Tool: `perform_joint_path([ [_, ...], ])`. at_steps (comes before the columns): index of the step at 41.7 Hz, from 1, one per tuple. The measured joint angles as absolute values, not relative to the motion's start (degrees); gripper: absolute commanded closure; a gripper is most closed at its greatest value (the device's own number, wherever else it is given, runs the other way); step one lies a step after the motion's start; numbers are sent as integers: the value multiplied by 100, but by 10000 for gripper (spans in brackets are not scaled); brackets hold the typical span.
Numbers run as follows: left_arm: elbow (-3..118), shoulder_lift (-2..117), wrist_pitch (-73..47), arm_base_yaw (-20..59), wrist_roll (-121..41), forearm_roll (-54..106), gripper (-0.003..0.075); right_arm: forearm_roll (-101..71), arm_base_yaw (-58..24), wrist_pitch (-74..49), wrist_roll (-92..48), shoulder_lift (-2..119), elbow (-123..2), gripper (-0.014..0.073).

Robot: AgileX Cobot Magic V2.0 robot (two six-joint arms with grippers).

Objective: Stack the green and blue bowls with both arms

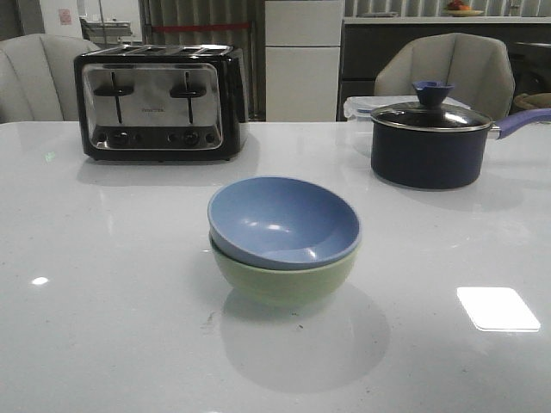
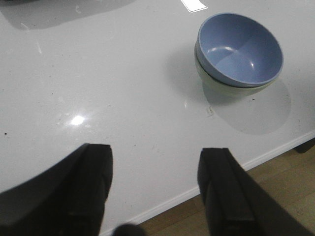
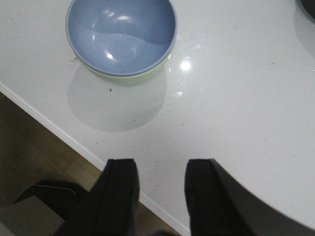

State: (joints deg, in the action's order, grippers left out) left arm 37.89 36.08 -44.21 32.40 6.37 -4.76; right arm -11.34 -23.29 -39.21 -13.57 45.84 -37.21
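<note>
The left gripper point(image 2: 155, 189) has its jaws spread wide with nothing between them, hanging over the near edge of the desk point(image 2: 98, 88). The right gripper point(image 3: 161, 194) has its jaws parted more narrowly, also holding nothing, above the same desk edge with wooden floor point(image 3: 34, 142) showing below. Neither gripper touches the bowls; both are well apart from them.

The blue bowl point(image 1: 282, 222) sits nested inside the green bowl point(image 1: 284, 280), slightly tilted so its rim rides higher on one side. Only a band of the green bowl shows beneath the blue one. The stack stands on the desk and casts a round shadow toward the near edge.

Beyond the stack and to its left, at the back of the desk, stands a black and chrome toaster point(image 1: 159, 103). Beyond the stack and to its right stands a dark saucepan point(image 1: 430, 142) with a glass lid and a blue handle, well apart from the bowls.
</note>
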Motion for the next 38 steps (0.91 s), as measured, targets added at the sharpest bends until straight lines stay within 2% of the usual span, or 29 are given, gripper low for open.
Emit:
perform_joint_path([
  [6, 3789, 3608, -4421, 3240, 637, -476, 517, -1124, -2329, -3931, -1357, 4584, -3721, 466],
  [11, 3789, 3608, -4421, 3240, 637, -476, 627, -1124, -2329, -3931, -1357, 4584, -3721, 574],
  [38, 3789, 3608, -4421, 3240, 637, -476, 626, -1124, -2329, -3963, -1357, 4584, -3721, 564],
])
